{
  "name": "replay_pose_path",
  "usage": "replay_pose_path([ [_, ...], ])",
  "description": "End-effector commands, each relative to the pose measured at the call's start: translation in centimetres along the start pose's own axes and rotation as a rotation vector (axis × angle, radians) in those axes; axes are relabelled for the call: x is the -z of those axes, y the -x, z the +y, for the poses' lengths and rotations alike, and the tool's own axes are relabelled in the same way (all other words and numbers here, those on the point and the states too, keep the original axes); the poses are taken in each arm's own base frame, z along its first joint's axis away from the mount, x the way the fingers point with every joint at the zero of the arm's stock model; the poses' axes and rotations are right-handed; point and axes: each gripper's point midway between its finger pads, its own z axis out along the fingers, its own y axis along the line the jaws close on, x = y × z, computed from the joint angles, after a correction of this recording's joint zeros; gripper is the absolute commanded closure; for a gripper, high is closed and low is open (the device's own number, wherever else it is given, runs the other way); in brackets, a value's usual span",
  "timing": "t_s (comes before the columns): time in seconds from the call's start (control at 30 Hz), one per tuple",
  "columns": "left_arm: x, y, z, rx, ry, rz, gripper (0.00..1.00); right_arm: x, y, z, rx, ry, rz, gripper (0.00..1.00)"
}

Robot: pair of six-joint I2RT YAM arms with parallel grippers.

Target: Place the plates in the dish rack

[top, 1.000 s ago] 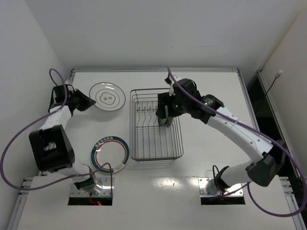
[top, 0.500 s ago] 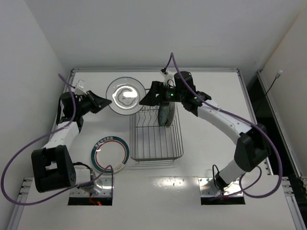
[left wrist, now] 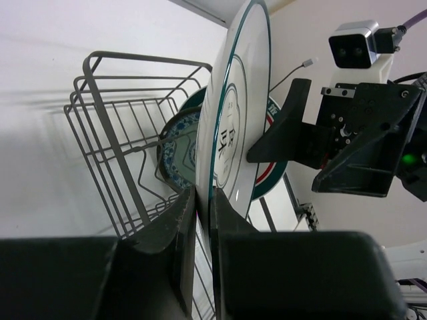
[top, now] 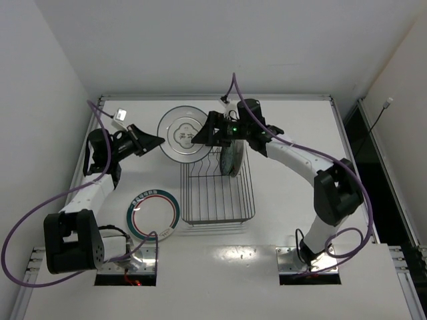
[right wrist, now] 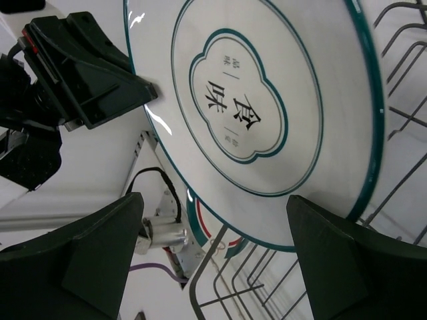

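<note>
Top external view: the ringed plate [top: 177, 130] hangs in the air over the far-left corner of the dish rack [top: 217, 221] — left end effector [top: 159, 141] pinching its left rim, right end effector [top: 197, 137] spread at its right edge. We judge that a release before the right one clamps — or a nudge from its fingers — could drop the plate onto the wires.

The left pincer [top: 158, 141] and right pincer [top: 198, 137] flank a plate [top: 180, 129].
</note>
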Motion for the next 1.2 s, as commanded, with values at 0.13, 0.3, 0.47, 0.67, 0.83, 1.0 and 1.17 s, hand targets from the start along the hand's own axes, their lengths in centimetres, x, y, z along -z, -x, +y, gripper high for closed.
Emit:
replay_pose_path([
  [0.13,0.8,2.0,-3.9,-0.095,-0.133,-0.046,1.0,3.2,2.7,-0.1,0.061,-0.062,-0.067,0.15],
  [0.3,0.9,2.0,-4.6,-0.104,-0.169,-0.046,1.0,4.2,3.2,-0.8,0.065,-0.077,-0.089,0.15],
  [0.47,1.2,1.8,-5.7,-0.106,-0.231,-0.045,1.0,3.3,3.1,-1.5,0.045,-0.068,-0.082,0.15],
  [0.67,1.1,1.9,-4.0,-0.067,-0.175,-0.047,1.0,3.1,3.2,-1.4,0.042,-0.063,-0.074,0.16],
  [0.83,1.2,1.7,-4.3,-0.067,-0.205,-0.053,1.0,4.1,3.7,-1.4,0.064,-0.06,-0.089,0.16],
  [1.0,1.2,1.3,-5.4,-0.076,-0.264,-0.024,1.0,2.9,3.7,-0.5,0.051,0.019,-0.089,0.33],
  [1.17,0.7,0.5,-5.4,-0.053,-0.275,0.01,1.0,1.7,4.0,1.7,0.03,0.144,-0.089,0.86],
])
